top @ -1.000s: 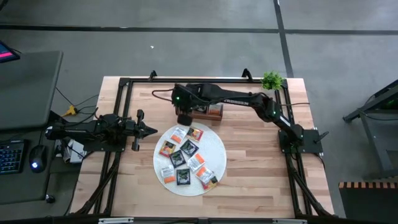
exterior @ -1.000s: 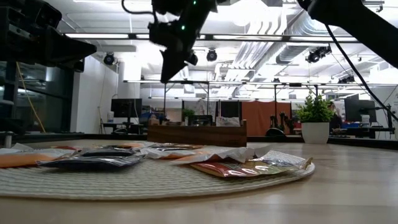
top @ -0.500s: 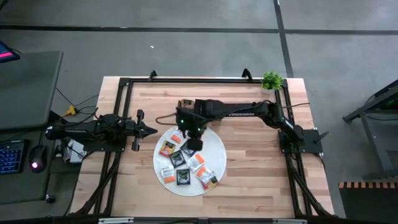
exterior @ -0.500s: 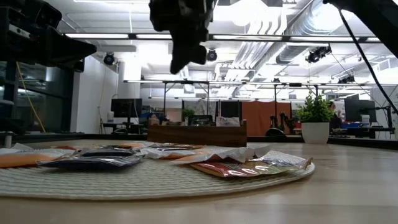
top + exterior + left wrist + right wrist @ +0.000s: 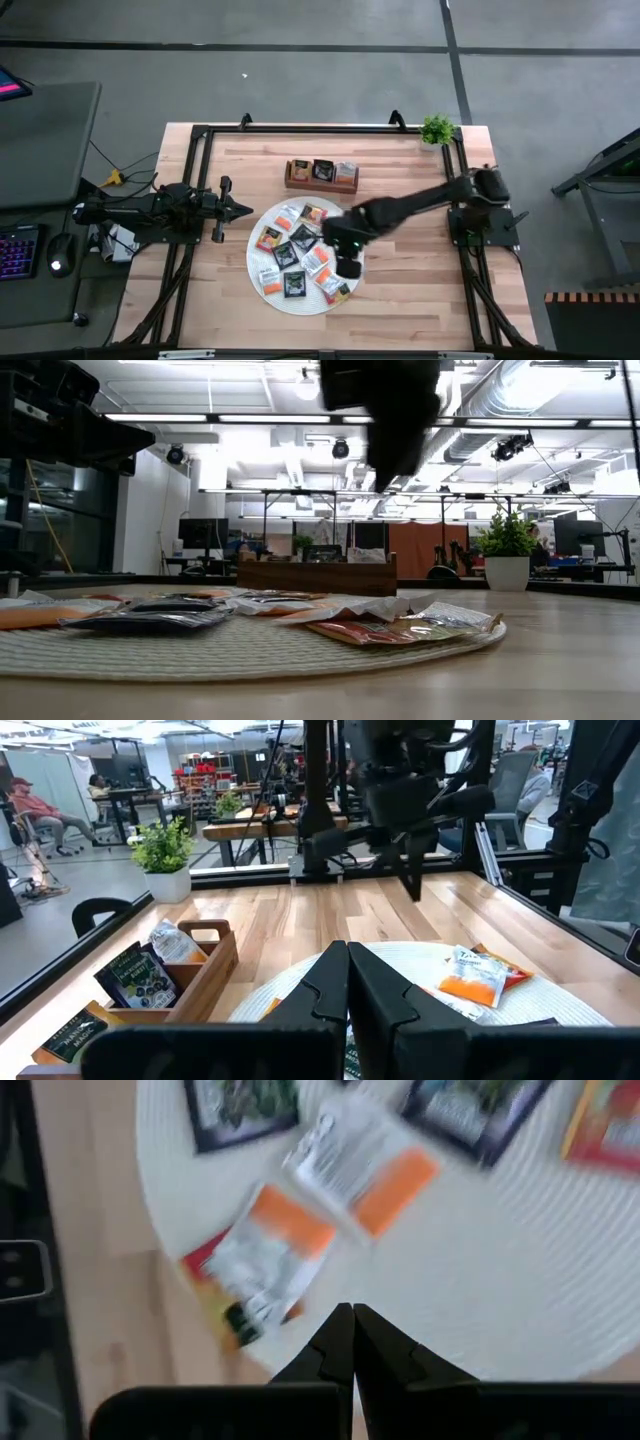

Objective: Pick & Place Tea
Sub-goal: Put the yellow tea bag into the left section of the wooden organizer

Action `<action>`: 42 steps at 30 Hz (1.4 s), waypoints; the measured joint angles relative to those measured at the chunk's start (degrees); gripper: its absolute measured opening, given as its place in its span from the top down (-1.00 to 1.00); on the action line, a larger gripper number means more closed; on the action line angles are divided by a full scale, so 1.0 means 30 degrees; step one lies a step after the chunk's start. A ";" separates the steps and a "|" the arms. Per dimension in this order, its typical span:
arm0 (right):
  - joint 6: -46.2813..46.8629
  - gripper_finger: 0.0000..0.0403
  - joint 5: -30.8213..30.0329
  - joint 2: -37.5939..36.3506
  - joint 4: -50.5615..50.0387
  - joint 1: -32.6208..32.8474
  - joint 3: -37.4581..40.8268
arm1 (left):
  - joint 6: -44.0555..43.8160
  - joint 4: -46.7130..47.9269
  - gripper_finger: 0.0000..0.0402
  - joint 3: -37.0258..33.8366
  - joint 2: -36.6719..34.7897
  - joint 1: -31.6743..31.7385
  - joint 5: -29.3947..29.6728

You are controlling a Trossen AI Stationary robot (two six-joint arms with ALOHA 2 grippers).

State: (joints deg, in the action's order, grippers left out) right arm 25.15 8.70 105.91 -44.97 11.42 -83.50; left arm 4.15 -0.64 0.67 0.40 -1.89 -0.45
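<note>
Right pincer [image 5: 347, 268] moved off tray [image 5: 321, 186] (three sachets inside).

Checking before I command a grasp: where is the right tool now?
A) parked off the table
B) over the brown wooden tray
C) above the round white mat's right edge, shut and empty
C: the right tool hangs shut over the round white mat, holding nothing.

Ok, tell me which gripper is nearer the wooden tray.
Right. The right gripper hangs over the mat's right edge, in front of the tray; the left gripper waits farther away, off the mat's left side.
</note>
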 joint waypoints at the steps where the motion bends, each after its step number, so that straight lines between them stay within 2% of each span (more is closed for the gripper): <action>1: 0.1153 1.00 -0.0014 -0.0519 0.0446 0.0351 0.0860 | 0.0003 -0.0003 1.00 0.0000 0.0000 0.0000 0.0000; 7: 0.9956 0.99 -0.0090 -0.2607 0.3359 0.2606 0.5024 | -0.0002 -0.0003 1.00 0.0000 0.0000 0.0000 0.0000; 11: 1.4087 0.91 -0.0347 -0.3383 0.6446 0.4410 0.7667 | 0.0000 0.0004 1.00 0.0000 0.0000 0.0000 0.0001; 16: 1.7487 0.67 -0.2197 -0.3628 1.0116 0.6280 0.9917 | 0.0003 -0.0003 1.00 0.0000 0.0000 0.0000 0.0000; 20: 1.9778 0.41 -0.4663 -0.3613 1.2774 0.7119 1.1093 | 0.0000 0.0003 1.00 0.0000 0.0000 0.0000 0.0000; 24: 2.1527 0.14 -0.6462 -0.3606 1.4537 0.7557 1.1993 | 0.0001 -0.0001 1.00 0.0000 0.0000 0.0000 0.0000; 30: 2.3052 -0.17 -0.7768 -0.2919 1.5610 0.7782 1.2117 | 0.0003 0.0001 1.00 0.0000 0.0000 0.0000 0.0000; 36: 2.3550 -0.24 -0.7782 -0.1116 1.7466 0.7841 1.1466 | 0.0003 -0.0003 1.00 0.0000 0.0000 0.0000 0.0000; 42: 2.3553 -0.21 -0.8132 -0.0706 1.7929 0.7696 1.1226 | 0.0001 0.0004 1.00 0.0000 0.0000 0.0000 0.0006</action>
State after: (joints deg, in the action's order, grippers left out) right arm 95.81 -15.70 103.79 8.82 34.50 -49.82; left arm 4.16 -0.62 0.67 0.40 -1.89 -0.43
